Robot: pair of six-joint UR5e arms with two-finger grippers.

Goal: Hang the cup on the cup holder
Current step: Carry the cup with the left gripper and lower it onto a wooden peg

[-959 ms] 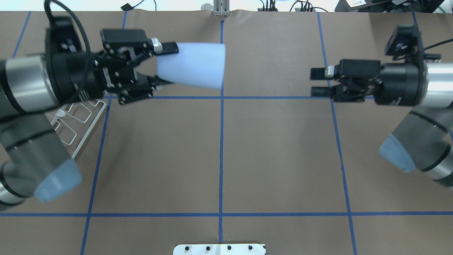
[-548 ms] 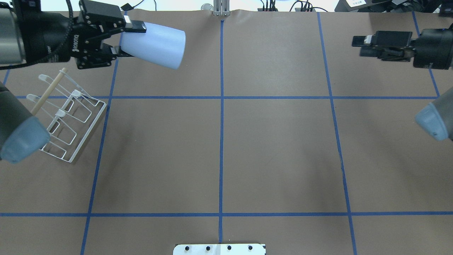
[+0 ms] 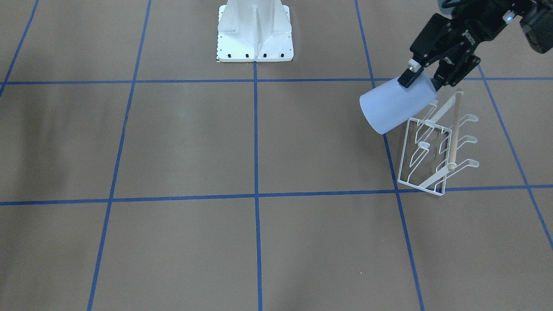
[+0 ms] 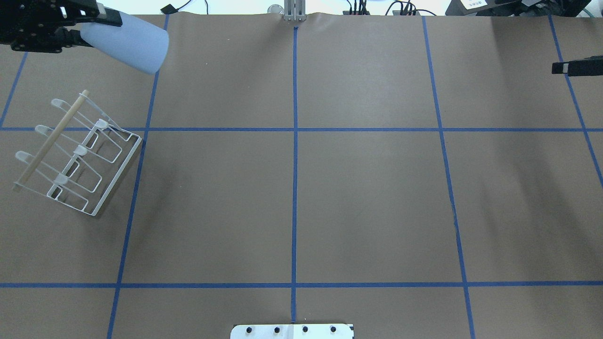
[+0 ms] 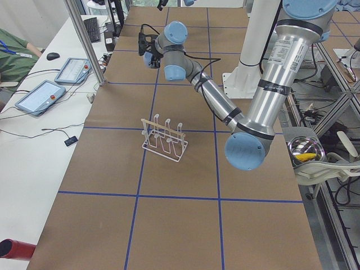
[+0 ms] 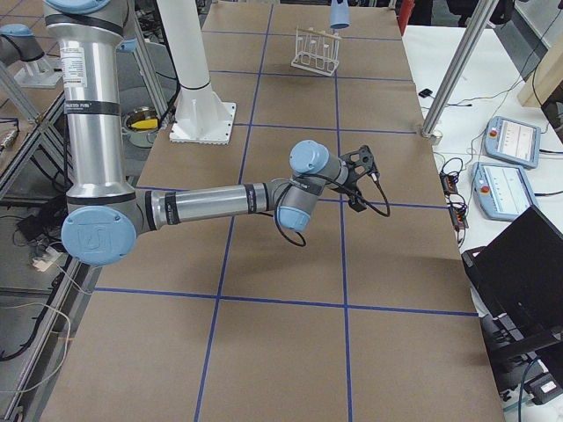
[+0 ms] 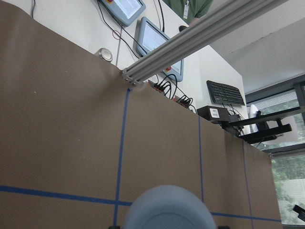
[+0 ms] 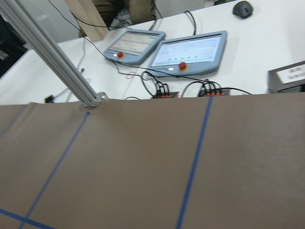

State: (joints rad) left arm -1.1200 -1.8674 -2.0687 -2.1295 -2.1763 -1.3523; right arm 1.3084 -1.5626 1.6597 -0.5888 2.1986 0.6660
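- Left hand (image 4: 92,32) is clenched on the base of the light-blue cup (image 4: 127,42), which is held above the counter.
- In the overhead view, the cup's long axis runs 10 to 4 o'clock, with the mouth toward 4.
- The cup holder (image 4: 49,140) lies at 7 o'clock from the cup, so we judge the mouth must tip down onto a prong.
- Right hand (image 4: 577,68) is well apart at the 3 o'clock edge. We cannot tell its state.

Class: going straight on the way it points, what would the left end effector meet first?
Probably the bare table beyond the cup that the left end effector holds; the rack lies off that line. Depth is uncertain.
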